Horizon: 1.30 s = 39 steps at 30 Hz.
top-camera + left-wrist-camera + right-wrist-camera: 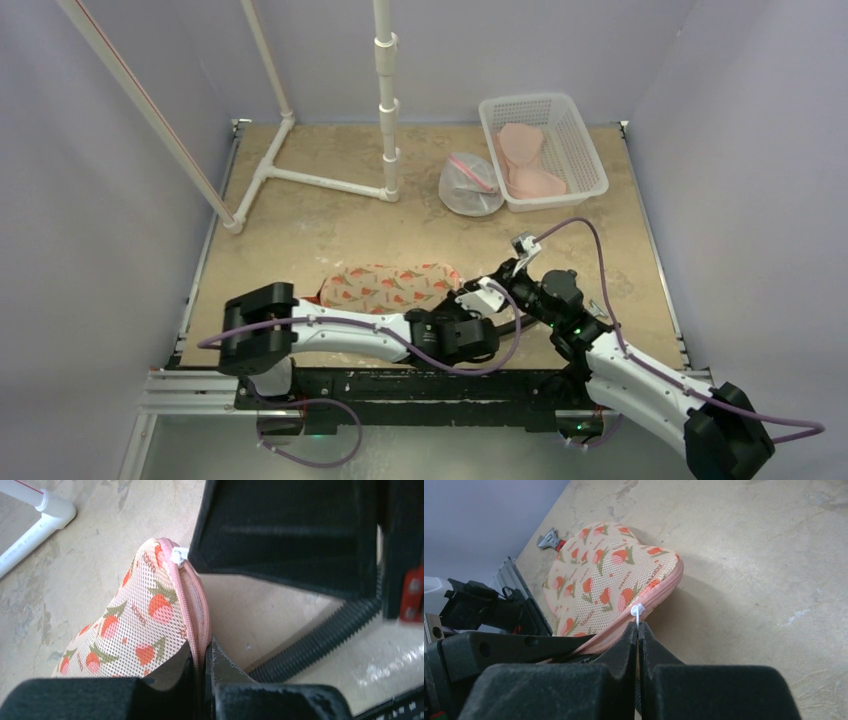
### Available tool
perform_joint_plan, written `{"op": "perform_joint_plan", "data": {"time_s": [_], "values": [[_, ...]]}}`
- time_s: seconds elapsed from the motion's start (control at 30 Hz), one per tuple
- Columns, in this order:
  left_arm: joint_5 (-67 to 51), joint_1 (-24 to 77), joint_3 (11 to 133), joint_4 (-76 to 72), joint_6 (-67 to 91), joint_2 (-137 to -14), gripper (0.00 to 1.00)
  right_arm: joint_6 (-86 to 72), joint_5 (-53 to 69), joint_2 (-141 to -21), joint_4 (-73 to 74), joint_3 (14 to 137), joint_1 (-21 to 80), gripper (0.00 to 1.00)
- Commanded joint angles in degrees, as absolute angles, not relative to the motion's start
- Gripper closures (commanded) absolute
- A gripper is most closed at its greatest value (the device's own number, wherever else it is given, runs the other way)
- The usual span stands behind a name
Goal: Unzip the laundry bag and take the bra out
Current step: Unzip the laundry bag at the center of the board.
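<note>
The laundry bag (390, 286) is a mesh pouch with a strawberry print and a pink zipper, lying near the table's front edge. It also shows in the left wrist view (135, 625) and in the right wrist view (609, 580). My left gripper (205, 660) is shut on the bag's pink zipper edge. My right gripper (638, 630) is shut on the white zipper pull (637, 612), which also shows in the left wrist view (178, 556). The bra is hidden inside the bag.
A white basket (580, 135) holding pink garments stands at the back right, with a clear mesh bag (468, 185) beside it. A white PVC pipe frame (300, 175) stands at the back left. A red-handled tool (551, 540) lies at the bag's left end.
</note>
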<state>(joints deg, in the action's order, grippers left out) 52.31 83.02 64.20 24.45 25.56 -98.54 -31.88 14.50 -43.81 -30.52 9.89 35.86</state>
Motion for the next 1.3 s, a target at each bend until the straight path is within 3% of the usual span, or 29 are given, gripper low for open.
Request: {"op": "perform_joint_plan", "data": {"time_s": [0.0, 0.43, 1.27], "values": [[46.1, 83.2, 56.2, 13.4, 13.9, -87.5, 1.00, -31.5, 18.2, -42.6, -30.6, 14.6, 35.7, 1.00], [31.5, 83.2, 34.7, -1.7, 3.0, -60.3, 1.00, -31.8, 24.0, -48.0, -38.3, 15.4, 35.7, 1.00], [23.0, 83.1, 39.7, 14.6, -2.4, -44.8, 1.00, -36.6, 26.4, -59.4, -57.5, 14.9, 35.8, 1.00]]}}
